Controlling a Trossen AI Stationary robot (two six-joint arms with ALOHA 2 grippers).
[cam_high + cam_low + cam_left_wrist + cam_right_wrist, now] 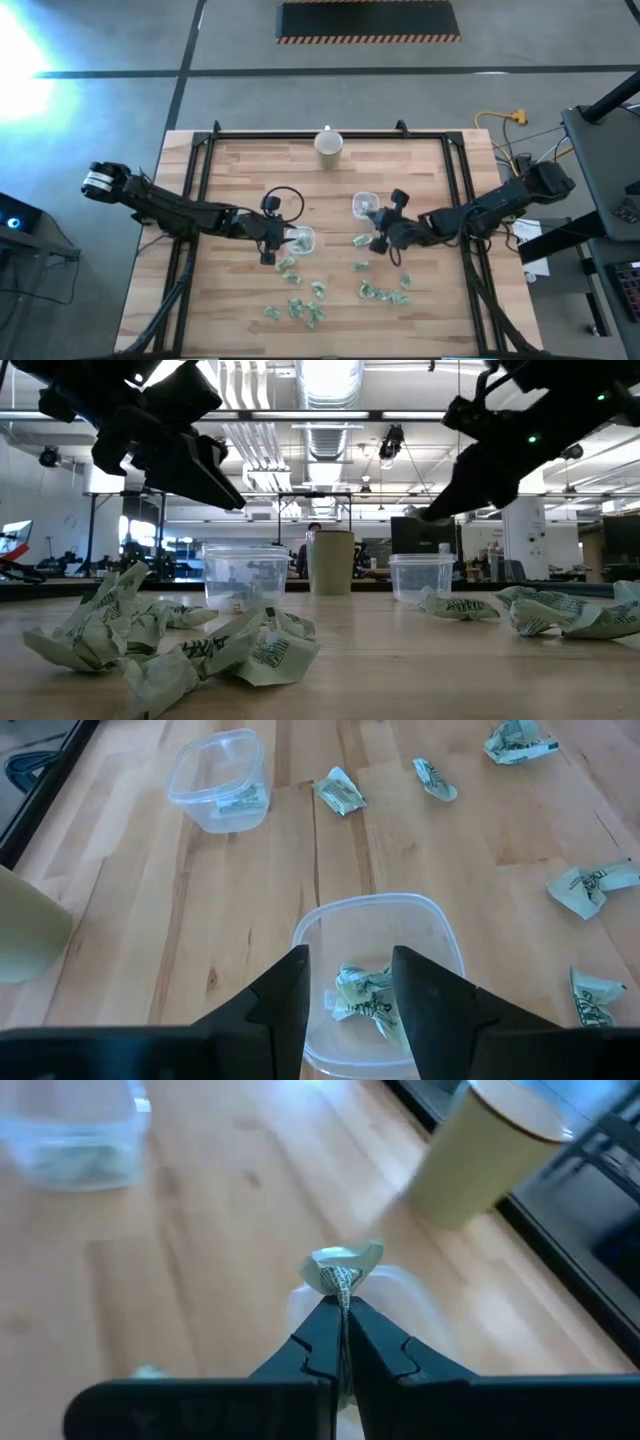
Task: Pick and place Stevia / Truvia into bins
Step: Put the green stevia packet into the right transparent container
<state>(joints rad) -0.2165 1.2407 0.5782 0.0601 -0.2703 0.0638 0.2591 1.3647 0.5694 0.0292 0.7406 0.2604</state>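
**Right hand has a packet and the bin sits just under it**

So the thing that matters here is where the right hand (pixel 342 1312) sits relative to its bin. Its fingers are pinched tight on one crumpled Stevia packet (pixel 343 1267), which sticks out past the tips with its long side running roughly along the fingers. In the right wrist view there's a pale clear shape right beneath the tips, and I read that as the right bin (pixel 365 205). From above, that hand (pixel 381 228) sits just on the near-right side of that bin, so my guess is the drop only needs a small shift toward the far-left, if any. The cream cup (pixel 329 145) is further back on the worktop (pixel 240 170) and should stay out of it.

The left hand (pixel 348 992) is parked over the left bin (pixel 437 942) with its fingers spread apart and nothing between them. A packet or two (pixel 365 998) already lies in the bottom of that bin.

The rest of the loose packets (pixel 300 305) are scattered on the near half of the worktop, a cluster near-left and another (pixel 383 290) near-right. Each cluster lies on the near side of its own arm, so the left hand is closer to the left bunch and the right hand to the right bunch.
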